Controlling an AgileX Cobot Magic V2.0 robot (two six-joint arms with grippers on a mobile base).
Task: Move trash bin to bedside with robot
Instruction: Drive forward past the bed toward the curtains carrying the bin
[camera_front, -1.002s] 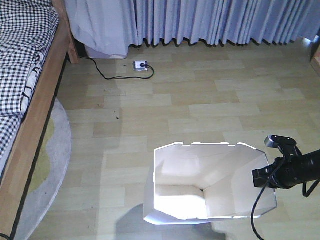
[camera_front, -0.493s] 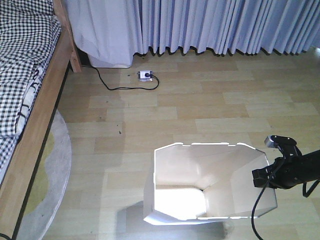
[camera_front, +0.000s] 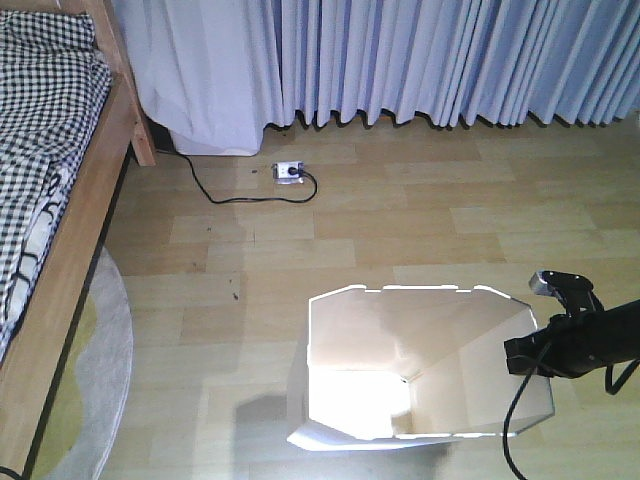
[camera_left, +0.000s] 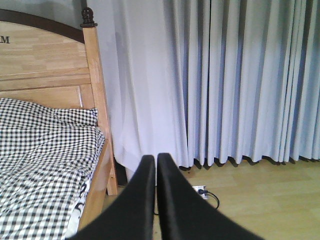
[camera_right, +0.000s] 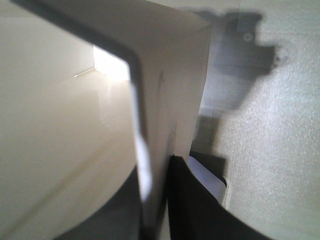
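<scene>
Firstly, front view: wood floor (camera_front: 450, 220), bed (camera_front: 85, 210) along its left edge, curtains (camera_front: 430, 60) behind; trash bin (camera_front: 450, 350) upright, well apart from bed, right end effector (camera_front: 520, 357) at its right rim.
Left wrist: left end effector (camera_left: 156, 162) clenched, empty.
Right wrist: right end effector clamps trash bin wall.

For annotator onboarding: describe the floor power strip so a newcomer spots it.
Follow the pleated curtains down to the wooden floor, just right of the bed's corner post. The power strip lies there: small, white, flat, trailing a black cable toward the bed, unlike the tall white trash bin nearer the camera.
</scene>
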